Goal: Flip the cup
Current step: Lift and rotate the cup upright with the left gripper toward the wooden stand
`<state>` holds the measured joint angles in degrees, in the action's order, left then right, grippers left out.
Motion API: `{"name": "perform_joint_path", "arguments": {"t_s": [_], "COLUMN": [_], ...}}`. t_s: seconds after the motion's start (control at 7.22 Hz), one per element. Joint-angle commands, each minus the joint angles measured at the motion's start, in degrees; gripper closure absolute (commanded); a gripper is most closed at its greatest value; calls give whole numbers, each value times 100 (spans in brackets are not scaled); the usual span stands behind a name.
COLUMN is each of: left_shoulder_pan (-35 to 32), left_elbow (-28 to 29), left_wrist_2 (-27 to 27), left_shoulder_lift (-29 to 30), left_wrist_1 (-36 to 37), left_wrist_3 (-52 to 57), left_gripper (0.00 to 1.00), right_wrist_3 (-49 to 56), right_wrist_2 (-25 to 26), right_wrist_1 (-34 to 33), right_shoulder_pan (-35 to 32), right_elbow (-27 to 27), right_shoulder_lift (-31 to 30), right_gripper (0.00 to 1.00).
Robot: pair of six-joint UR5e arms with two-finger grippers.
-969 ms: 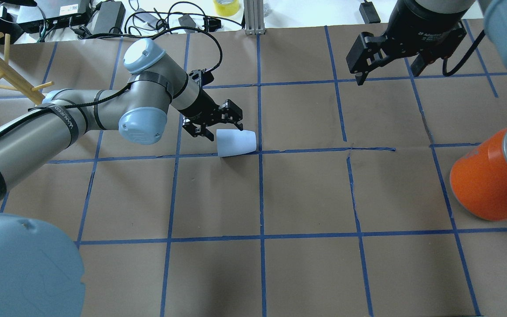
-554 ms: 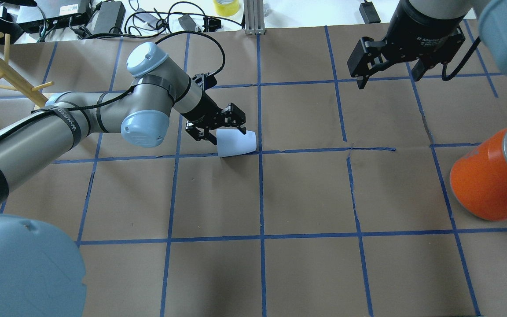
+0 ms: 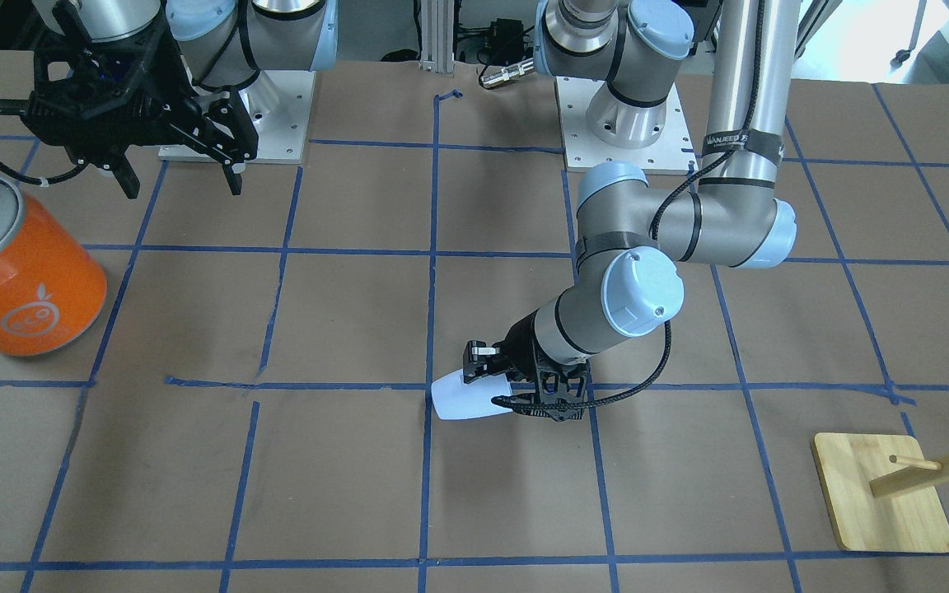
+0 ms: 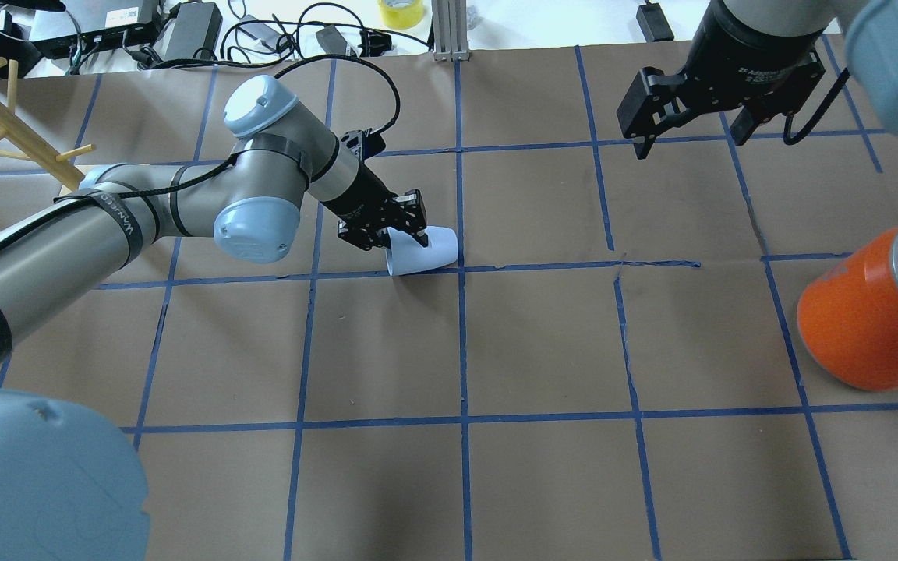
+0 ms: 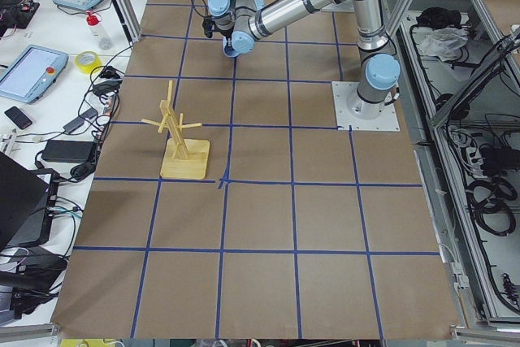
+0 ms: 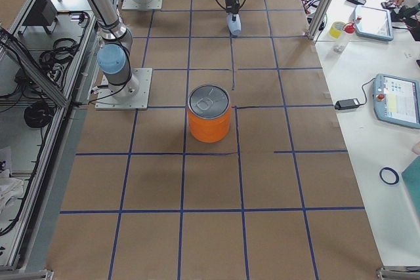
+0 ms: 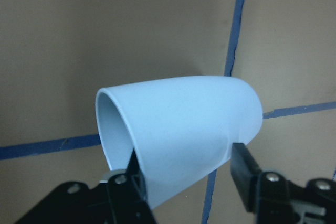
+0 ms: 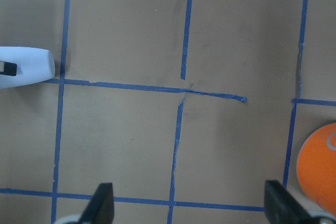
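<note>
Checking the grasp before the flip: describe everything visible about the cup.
The cup is a small, pale blue, smooth plastic-looking tumbler, tapered and handleless. It lies on its side on the brown paper-covered table by a blue tape crossing, open mouth toward the left arm. The left hand is still closing on its wall near the rim.

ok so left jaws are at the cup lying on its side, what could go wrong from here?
1. The left gripper brackets the cup on its smooth, tapered wall near the rim end; squeezing could squirt it out toward the narrow base.
2. The cup lies on its side on the table, so one-sided contact could roll it away. Whether the jaws already clamp it is unclear.
</note>
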<state>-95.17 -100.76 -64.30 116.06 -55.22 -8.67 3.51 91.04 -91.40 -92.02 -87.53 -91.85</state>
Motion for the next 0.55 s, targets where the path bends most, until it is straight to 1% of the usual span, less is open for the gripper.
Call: {"name": "perform_joint_path", "arguments": {"t_s": [0.0, 0.14, 0.28, 0.42], "left_shoulder_pan": [7, 7, 7, -2], "left_elbow": [125, 344, 607, 819], "left_wrist_2": [-91, -162, -528, -966], "left_shoulder_lift": [-83, -101, -31, -65], "left_wrist_1": [-58, -120, -138, -355], "left_wrist_3": [-108, -257, -336, -398], "left_gripper": [100, 100, 100, 100], "right_wrist_3": [0, 0, 0, 35], "right_wrist_2": [1, 1, 1, 1], "right_wrist_1": [8, 8, 43, 61], "right_shoulder_pan": [-9, -9, -9, 8], "right_elbow": [-1, -1, -1, -1], "right_shoulder_lift": [0, 0, 0, 0], "right_gripper": [0, 0, 0, 0]}}
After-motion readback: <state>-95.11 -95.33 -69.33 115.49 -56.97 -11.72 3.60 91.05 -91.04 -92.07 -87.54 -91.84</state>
